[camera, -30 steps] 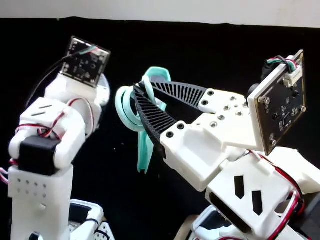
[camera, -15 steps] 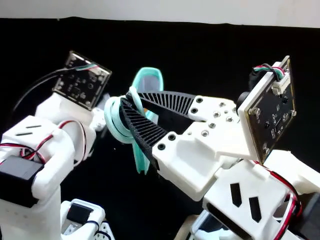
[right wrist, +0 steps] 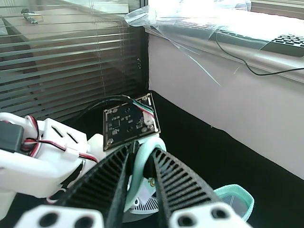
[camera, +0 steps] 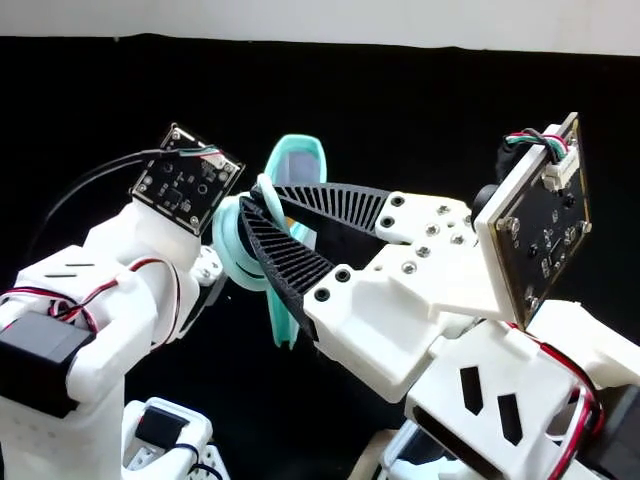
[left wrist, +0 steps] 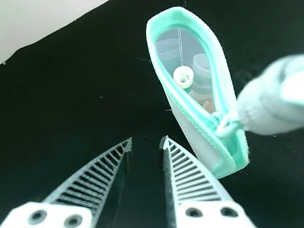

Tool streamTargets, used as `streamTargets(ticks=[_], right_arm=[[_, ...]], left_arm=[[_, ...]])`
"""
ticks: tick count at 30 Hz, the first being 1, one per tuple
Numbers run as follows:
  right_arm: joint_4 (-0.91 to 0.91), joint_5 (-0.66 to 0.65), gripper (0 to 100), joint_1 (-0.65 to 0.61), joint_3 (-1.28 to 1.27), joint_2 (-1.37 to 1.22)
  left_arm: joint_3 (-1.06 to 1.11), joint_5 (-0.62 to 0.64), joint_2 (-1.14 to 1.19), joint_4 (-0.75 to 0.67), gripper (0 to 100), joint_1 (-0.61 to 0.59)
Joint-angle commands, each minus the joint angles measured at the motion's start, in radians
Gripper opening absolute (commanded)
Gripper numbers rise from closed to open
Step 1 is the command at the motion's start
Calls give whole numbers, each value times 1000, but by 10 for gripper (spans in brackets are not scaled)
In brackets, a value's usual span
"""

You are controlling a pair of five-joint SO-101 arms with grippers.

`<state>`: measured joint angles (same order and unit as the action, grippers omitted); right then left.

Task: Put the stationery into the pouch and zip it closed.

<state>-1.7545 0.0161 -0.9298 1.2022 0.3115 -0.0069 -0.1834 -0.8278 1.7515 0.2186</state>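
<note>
Because the right hand (camera: 262,200) pinches only the pouch (camera: 297,158) rim, holding it off the black desk (camera: 420,90) just 9 o'clock of the high view's centre, a zip tug could tear it free. The left hand (left wrist: 146,142) hangs empty, slightly parted. Inside: 1 white pen (left wrist: 183,76), 1 pale tube (left wrist: 203,71).
</note>
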Motion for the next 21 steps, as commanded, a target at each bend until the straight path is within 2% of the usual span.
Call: streamTargets(ticks=[1,6,9,15,21], right_arm=[[31,11,5,-10,19,-5],[61,11,5,-8,19,-7],[90,11,5,-8,19,-7],[108,11,5,-8,19,-7],[105,11,5,-8,13,-7]], left_arm=[[-33,104,-16,9,127,12],[-33,158,-36,9,129,18],[-33,195,-85,9,129,71],[-27,199,-104,9,129,97],[97,199,-111,9,130,142]])
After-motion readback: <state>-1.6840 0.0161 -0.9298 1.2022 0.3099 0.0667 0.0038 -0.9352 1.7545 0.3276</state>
